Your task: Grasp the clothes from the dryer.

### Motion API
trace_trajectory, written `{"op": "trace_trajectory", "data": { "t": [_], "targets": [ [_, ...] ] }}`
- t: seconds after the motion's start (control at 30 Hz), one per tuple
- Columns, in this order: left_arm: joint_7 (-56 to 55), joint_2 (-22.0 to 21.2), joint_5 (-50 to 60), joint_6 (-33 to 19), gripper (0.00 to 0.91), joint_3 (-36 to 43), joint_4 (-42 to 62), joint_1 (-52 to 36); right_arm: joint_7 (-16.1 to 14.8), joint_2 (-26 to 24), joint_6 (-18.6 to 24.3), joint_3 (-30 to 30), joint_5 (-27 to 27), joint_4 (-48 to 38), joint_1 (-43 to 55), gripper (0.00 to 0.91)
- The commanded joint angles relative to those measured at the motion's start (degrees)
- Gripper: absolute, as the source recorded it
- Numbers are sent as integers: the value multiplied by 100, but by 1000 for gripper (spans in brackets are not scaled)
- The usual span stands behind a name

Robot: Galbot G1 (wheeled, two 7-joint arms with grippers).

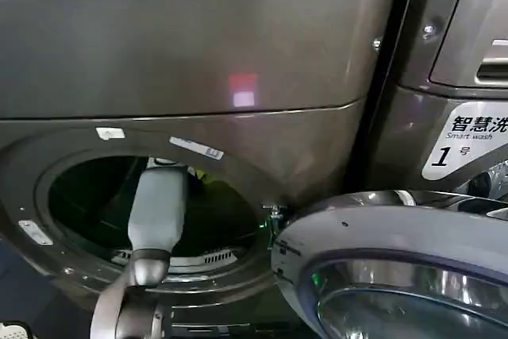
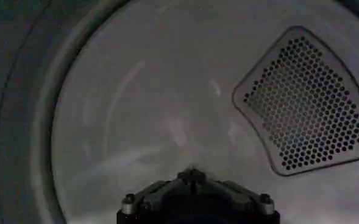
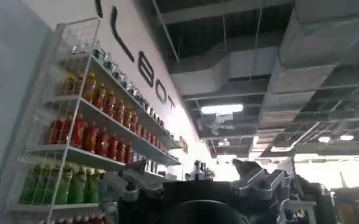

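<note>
Since the left arm (image 1: 155, 212) reaches deep into the dryer (image 1: 190, 61) and I cannot tell its grip, it may miss the clothes.

left gripper (image 2: 194, 198) cut off at edge (fingers unseen); dryer (image 1: 190, 53) drum dim

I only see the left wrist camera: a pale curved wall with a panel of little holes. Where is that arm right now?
Observer: In the head view, the left arm reaches through the round opening of the dryer, so the left gripper is inside the drum.
Visitor: Is the door in the way?
Observer: No, the door stands wide open at the right.
Visitor: And the other arm?
Observer: The right gripper is elsewhere, facing a shelf of bottles.
</note>
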Motion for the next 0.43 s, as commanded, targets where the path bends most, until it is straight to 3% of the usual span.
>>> {"op": "trace_trajectory", "data": {
  "t": [0.03,0.43],
  "targets": [
    [-146,-17,-173,55,0,10,-61,14,99,1,-372,131,104,144,9,907],
    [-58,18,-163,50,0,19,-46,25,329,-15,-583,237,-14,47,-36,907]
  ]
}}
